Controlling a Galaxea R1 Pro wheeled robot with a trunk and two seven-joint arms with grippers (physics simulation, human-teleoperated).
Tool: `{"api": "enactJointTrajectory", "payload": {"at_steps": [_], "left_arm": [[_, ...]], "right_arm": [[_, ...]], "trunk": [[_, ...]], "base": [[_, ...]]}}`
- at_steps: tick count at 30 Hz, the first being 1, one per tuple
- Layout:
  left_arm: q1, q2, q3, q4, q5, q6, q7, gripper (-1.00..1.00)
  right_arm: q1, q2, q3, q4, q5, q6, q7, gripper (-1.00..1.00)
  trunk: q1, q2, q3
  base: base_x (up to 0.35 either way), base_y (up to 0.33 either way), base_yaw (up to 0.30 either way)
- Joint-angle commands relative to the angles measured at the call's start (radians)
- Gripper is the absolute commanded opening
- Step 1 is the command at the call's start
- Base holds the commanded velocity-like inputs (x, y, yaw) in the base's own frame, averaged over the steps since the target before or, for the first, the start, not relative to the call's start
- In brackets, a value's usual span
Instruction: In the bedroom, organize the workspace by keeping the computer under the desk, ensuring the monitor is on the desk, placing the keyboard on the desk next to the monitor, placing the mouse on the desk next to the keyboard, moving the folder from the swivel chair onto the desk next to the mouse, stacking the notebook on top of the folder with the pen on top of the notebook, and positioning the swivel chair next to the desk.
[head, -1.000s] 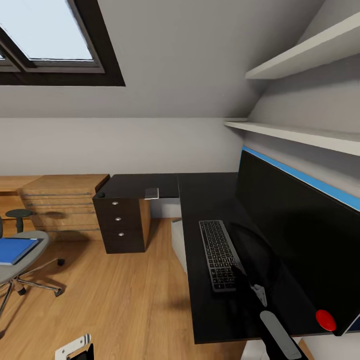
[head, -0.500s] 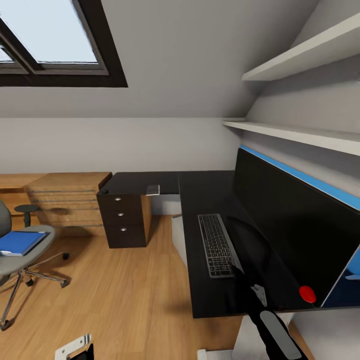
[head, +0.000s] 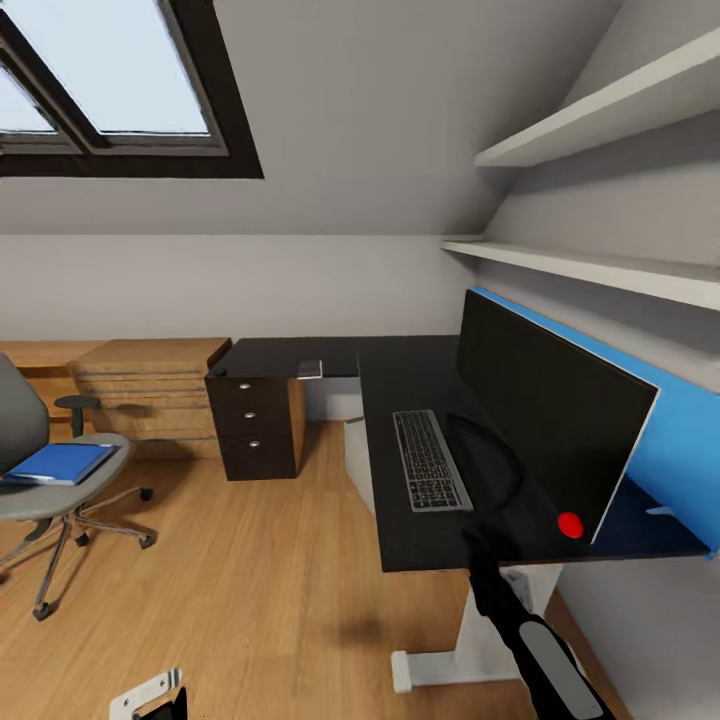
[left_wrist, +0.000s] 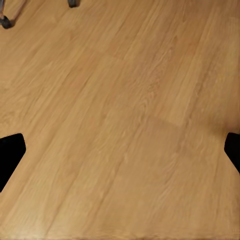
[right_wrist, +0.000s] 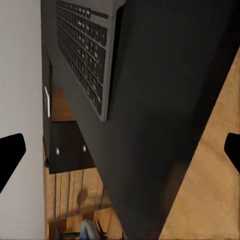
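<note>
The black desk (head: 400, 375) carries the wide black monitor (head: 540, 420) and, beside it, the keyboard (head: 430, 460). A small flat grey notebook (head: 309, 369) lies at the desk's far inner edge. A small black mouse (head: 218, 372) sits on the drawer-side corner. The pen is too small to make out. Under the desk stands the pale grey computer (head: 352, 455). At left, the swivel chair (head: 40, 490) holds the blue folder (head: 60, 463). My right gripper (right_wrist: 120, 150) is open, just off the desk's near edge below the keyboard (right_wrist: 82, 50). My left gripper (left_wrist: 120, 150) hangs open over bare floor.
A light wooden chest of drawers (head: 140, 395) stands against the back wall left of the desk's drawer unit (head: 252, 430). Two white shelves (head: 600, 270) run above the monitor. A white desk leg (head: 450, 660) stands near my right arm. Open wood floor (head: 230, 580) separates chair and desk.
The whole view has pulled back from the desk and shifted, so the desk's near end and white leg now show and the chair is further into view. The desk's things have not moved.
</note>
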Motion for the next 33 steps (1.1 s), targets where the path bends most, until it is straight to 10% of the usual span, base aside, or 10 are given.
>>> {"api": "enactJointTrajectory", "payload": {"at_steps": [1, 8, 14, 20, 21, 23, 24, 29, 33], "left_arm": [[0.0, 0.001, -0.002, -0.002, 0.006, 0.003, 0.008, 1.0], [0.0, 0.0, 0.022, 0.027, 0.006, 0.004, 0.009, 1.0], [0.0, -0.001, 0.025, 0.036, 0.005, 0.004, 0.007, 1.0], [0.0, -0.004, 0.019, 0.045, 0.004, 0.006, 0.008, 1.0], [0.0, -0.007, 0.011, 0.054, 0.001, 0.005, 0.005, 1.0], [0.0, -0.007, 0.006, 0.054, 0.001, 0.005, 0.004, 1.0], [0.0, -0.007, -0.005, 0.055, 0.0, 0.004, 0.004, 1.0], [0.0, -0.007, -0.031, 0.057, 0.0, 0.003, 0.006, 1.0], [0.0, -0.007, -0.034, 0.058, -0.001, 0.003, 0.006, 1.0]], "right_arm": [[0.0, 0.0, 0.002, -0.001, -0.008, 0.0, 0.0, 1.0], [0.0, 0.022, 0.017, 0.001, 0.002, -0.004, 0.001, 1.0], [0.0, 0.064, 0.03, 0.002, 0.111, -0.005, 0.0, 1.0], [0.0, 0.112, 0.051, 0.004, 0.321, -0.004, -0.001, 1.0], [0.0, 0.152, 0.084, 0.004, 0.602, -0.004, -0.023, 1.0], [0.0, 0.165, 0.089, 0.004, 0.678, -0.004, -0.039, 1.0], [0.0, 0.185, 0.093, 0.004, 0.783, -0.004, -0.07, 1.0], [0.0, 0.212, 0.098, 0.009, 1.001, -0.057, -0.141, 1.0], [0.0, 0.212, 0.102, 0.034, 1.051, -0.158, -0.154, 1.0]], "trunk": [[-0.001, -0.001, -0.001], [-0.001, -0.001, -0.001], [-0.001, -0.001, -0.001], [-0.001, -0.001, -0.001], [-0.001, -0.001, -0.001], [-0.008, 0.013, 0.005], [-0.012, 0.02, 0.009], [-0.031, 0.055, 0.024], [-0.047, 0.083, 0.037]], "base": [[-0.334, 0.0, 0.0], [-0.334, 0.0, 0.0], [-0.334, 0.0, 0.0], [-0.22, 0.0, 0.0], [-0.027, 0.0, 0.0], [-0.019, 0.0, 0.0], [-0.009, 0.0, 0.0], [-0.003, 0.0, 0.0], [0.0, 0.0, 0.0]]}}
